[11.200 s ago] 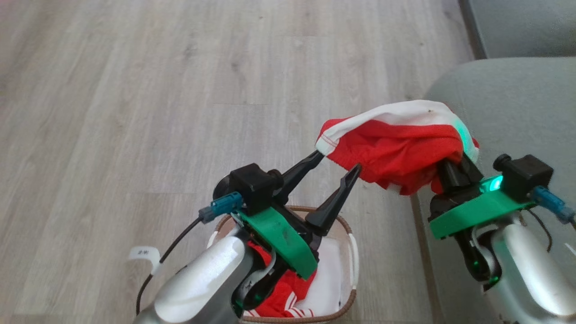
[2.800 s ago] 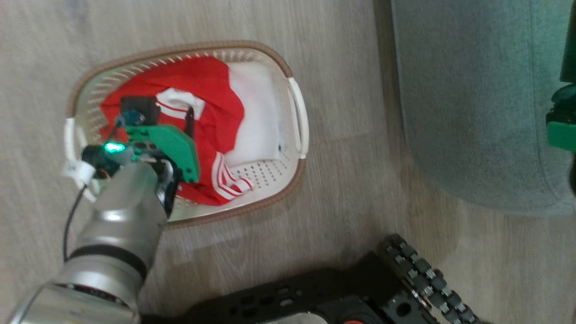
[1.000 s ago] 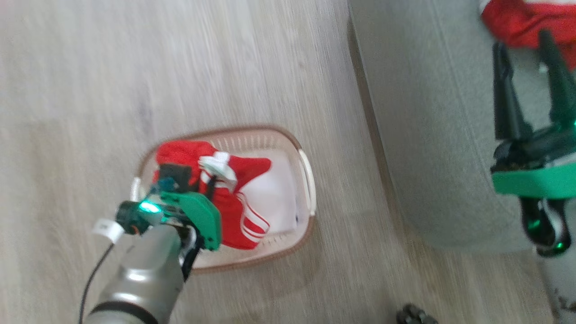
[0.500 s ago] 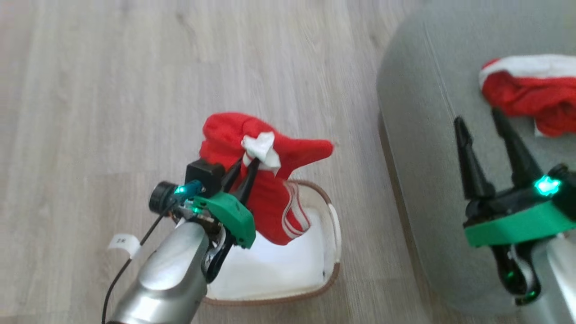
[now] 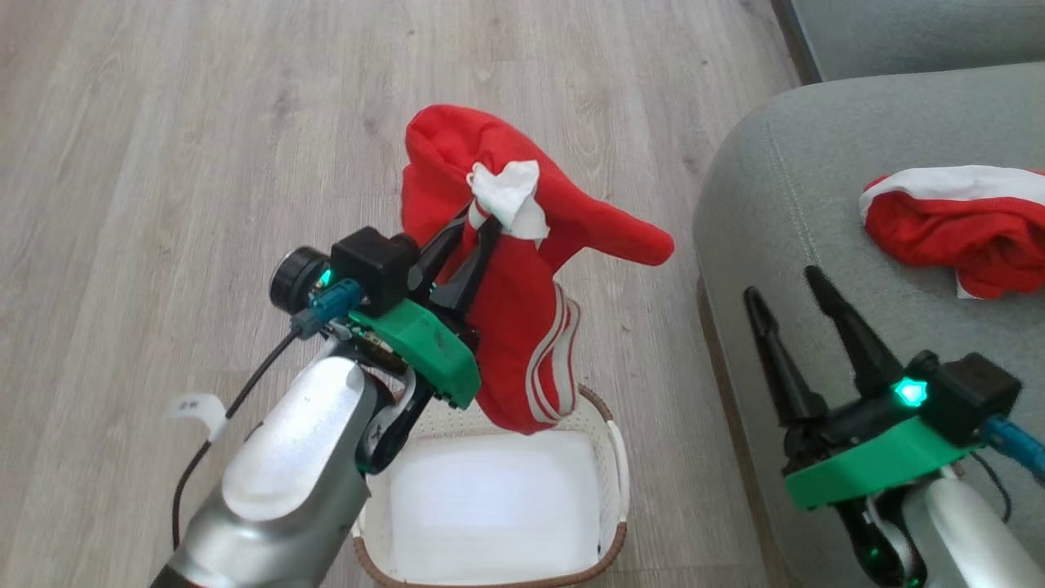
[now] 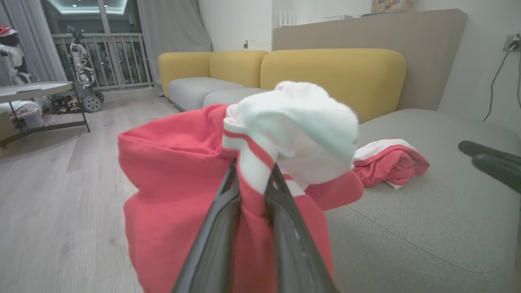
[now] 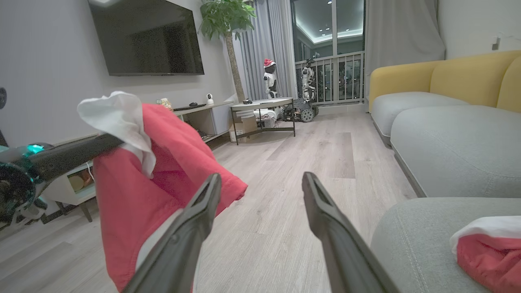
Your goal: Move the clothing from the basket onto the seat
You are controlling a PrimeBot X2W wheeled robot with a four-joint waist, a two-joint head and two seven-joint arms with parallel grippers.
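My left gripper (image 5: pixel 480 219) is shut on a red garment with white stripes (image 5: pixel 506 327), pinched at its white collar. The garment (image 6: pixel 179 191) hangs in the air above the basket (image 5: pixel 614 457), whose white bottom is bare. Another red and white garment (image 5: pixel 955 233) lies on the grey-green seat (image 5: pixel 784 204) to the right, also seen from the left wrist as a garment (image 6: pixel 388 162) on the cushion (image 6: pixel 427 219). My right gripper (image 5: pixel 782 286) stands open over the seat's front edge, nothing between its fingers; from the right wrist its jaws (image 7: pixel 260 181) point past the hanging garment (image 7: pixel 138 191).
Pale wood floor (image 5: pixel 163 163) spreads to the left and ahead. A yellow-backed sofa (image 6: pixel 333 73) stands beyond the seat. A low side table (image 7: pixel 262 110) and a TV unit (image 7: pixel 195 118) stand far across the room.
My left gripper has lifted the red garment up out of the basket, which now shows its bare white bottom. The head camera has tilted up. My right gripper has opened by the seat.
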